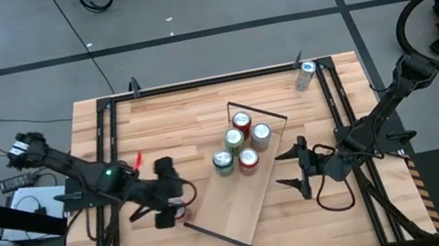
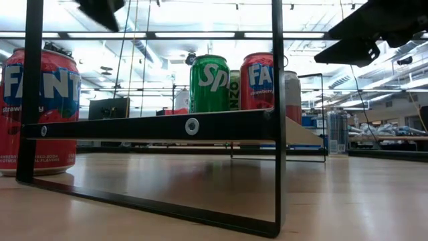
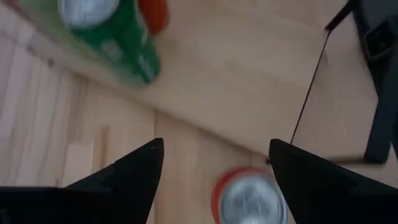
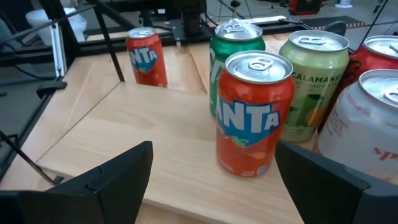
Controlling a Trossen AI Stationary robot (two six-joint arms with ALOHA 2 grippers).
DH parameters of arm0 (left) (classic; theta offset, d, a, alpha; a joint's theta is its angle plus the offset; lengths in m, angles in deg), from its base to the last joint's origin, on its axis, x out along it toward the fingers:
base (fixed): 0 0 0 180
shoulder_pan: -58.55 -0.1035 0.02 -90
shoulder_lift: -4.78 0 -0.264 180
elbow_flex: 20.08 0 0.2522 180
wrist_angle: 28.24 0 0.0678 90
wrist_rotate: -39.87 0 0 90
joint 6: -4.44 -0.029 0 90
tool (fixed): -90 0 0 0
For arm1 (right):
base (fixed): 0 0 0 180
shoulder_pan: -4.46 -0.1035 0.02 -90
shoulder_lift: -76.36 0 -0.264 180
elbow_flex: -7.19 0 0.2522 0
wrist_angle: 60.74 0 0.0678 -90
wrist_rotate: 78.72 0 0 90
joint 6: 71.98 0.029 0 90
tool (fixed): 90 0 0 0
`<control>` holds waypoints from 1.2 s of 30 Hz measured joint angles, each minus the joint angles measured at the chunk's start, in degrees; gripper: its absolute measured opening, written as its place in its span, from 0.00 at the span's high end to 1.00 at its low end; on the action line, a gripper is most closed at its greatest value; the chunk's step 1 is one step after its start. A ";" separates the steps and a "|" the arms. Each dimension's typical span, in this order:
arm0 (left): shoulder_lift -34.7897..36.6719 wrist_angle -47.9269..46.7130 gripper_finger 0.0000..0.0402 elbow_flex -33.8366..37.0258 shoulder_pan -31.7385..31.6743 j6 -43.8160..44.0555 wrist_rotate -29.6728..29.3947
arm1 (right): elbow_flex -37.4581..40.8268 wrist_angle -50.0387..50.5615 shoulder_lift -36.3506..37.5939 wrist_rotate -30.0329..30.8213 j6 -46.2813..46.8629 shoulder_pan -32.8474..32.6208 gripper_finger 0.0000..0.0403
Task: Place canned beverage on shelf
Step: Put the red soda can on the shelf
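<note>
A red Fanta can stands on the tabletop just off the near-left end of the shelf, a light-wood board with black wire ends that lies slantwise. My left gripper hangs open above this can, one finger on each side, clear of it. Several cans stand on the shelf's far end: a green one, an orange-red one, a pale green one, a red one and a white one. My right gripper is open beside the shelf's right edge, facing these cans, with nothing in it.
A silver can stands alone at the table's far right corner. Black frame rails run along the table's left and right sides. Bare board on the shelf's near half. The shelf's wire end frame stands upright.
</note>
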 joint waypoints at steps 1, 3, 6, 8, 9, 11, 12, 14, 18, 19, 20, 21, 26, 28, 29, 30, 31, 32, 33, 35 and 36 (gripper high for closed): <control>0.46 -1.50 0.25 0.00 0.59 1.60 -0.15 | 0.00 0.05 0.00 0.02 -0.12 0.01 0.14; 1.48 -5.51 0.25 -0.01 1.88 4.41 -0.32 | 0.00 0.03 -0.12 0.05 -0.39 0.04 0.14; 1.30 -10.51 0.25 -0.02 3.86 5.14 -0.31 | 0.00 -0.06 -0.24 0.11 -1.09 0.24 0.14; 0.98 -13.50 0.25 -0.02 5.12 3.47 -0.32 | 0.00 -0.11 -0.40 0.13 -1.52 0.78 0.14; 0.70 -13.86 0.25 -0.03 5.47 1.96 -0.31 | 0.00 -0.05 -0.44 0.08 -1.84 1.02 0.14; -0.15 -14.61 0.25 -0.04 5.87 -0.82 -0.12 | 0.00 -0.33 -0.47 0.05 -2.11 1.67 0.14; -0.48 -14.76 0.25 -0.02 6.09 -1.91 -0.13 | 0.00 -0.22 -0.53 0.04 -2.11 1.93 0.14; -1.27 -14.71 0.25 -0.11 6.26 -3.80 -0.23 | 0.00 -0.21 -0.57 0.00 -2.36 2.05 0.14; -4.05 -15.19 0.23 -0.11 6.36 -5.03 0.05 | 0.00 -0.25 -0.57 -0.24 -2.99 2.27 0.14; -4.77 -15.68 0.23 -0.11 6.50 -5.20 0.05 | 0.00 -0.29 -0.57 -0.24 -2.99 2.29 0.14; -5.52 -16.17 0.22 -0.11 6.66 -5.40 0.05 | 0.00 -0.25 -0.57 -0.25 -2.99 2.29 0.14; -6.18 -16.76 0.22 -0.11 6.88 -5.60 0.09 | 0.00 -0.25 -0.57 -0.25 -2.96 2.29 0.14; -8.69 -19.00 0.21 -0.11 7.84 -5.78 5.46 | 0.00 -0.30 -0.57 -0.26 -2.96 2.29 0.14; -9.57 -18.87 0.21 -0.11 8.20 -5.79 6.46 | 0.00 -0.28 -0.57 -0.25 -2.99 2.29 0.14; -9.91 -18.87 0.21 -0.11 8.32 -5.76 6.58 | 0.00 -0.28 -0.57 -0.21 -2.99 2.29 0.14; -10.22 -18.83 0.21 -0.11 8.33 -5.46 6.58 | 0.00 -0.27 -0.57 -0.22 -3.05 2.29 0.14; -10.50 -18.59 0.21 -0.11 8.28 -4.86 6.57 | 0.00 -0.27 -0.57 -0.22 -3.17 2.29 0.14; -10.78 -18.46 0.21 -0.11 8.06 -4.17 6.47 | 0.00 -0.28 -0.57 -0.22 -3.20 2.29 0.14; -11.05 -18.56 0.21 -0.11 7.85 -3.76 6.34 | 0.00 -0.28 -0.57 -0.20 -3.20 2.29 0.14; -11.33 -18.59 0.21 -0.11 7.48 -3.10 6.23 | 0.00 -0.28 -0.57 -0.20 -3.20 2.29 0.14; -11.37 -18.60 0.21 -0.11 7.39 -3.03 6.10 | 0.00 -0.28 -0.57 -0.20 -3.20 2.29 0.14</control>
